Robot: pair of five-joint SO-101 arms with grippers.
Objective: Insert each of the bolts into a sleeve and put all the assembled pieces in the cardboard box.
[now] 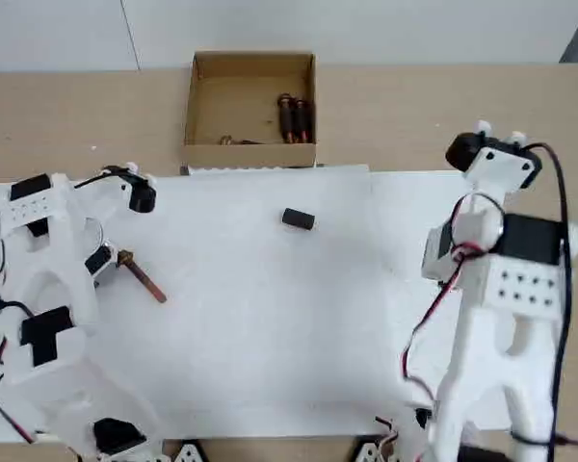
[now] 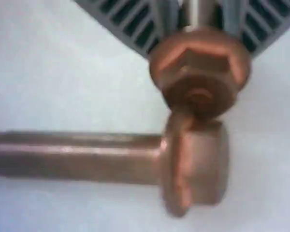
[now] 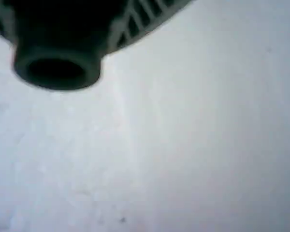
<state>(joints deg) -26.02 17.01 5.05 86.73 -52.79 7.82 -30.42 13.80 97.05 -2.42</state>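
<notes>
At the far middle of the table (image 1: pixel 414 106), the cardboard box (image 1: pixel 202 106), with assembled pieces (image 1: pixel 294 117) inside toward its right wall. Just near of it, on the sheet (image 1: pixel 270 327), a sleeve (image 1: pixel 298 219). Well left, a bolt (image 1: pixel 146 281) beside the left arm (image 1: pixel 48 289). At the sheet's right edge, the right arm (image 1: pixel 501 289).

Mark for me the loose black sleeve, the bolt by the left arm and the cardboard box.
black sleeve (image 1: pixel 298 219), high view, middle of its body.
bolt (image 1: pixel 146 283), high view, mid-shaft.
cardboard box (image 1: pixel 251 155), high view, its near wall.
</notes>
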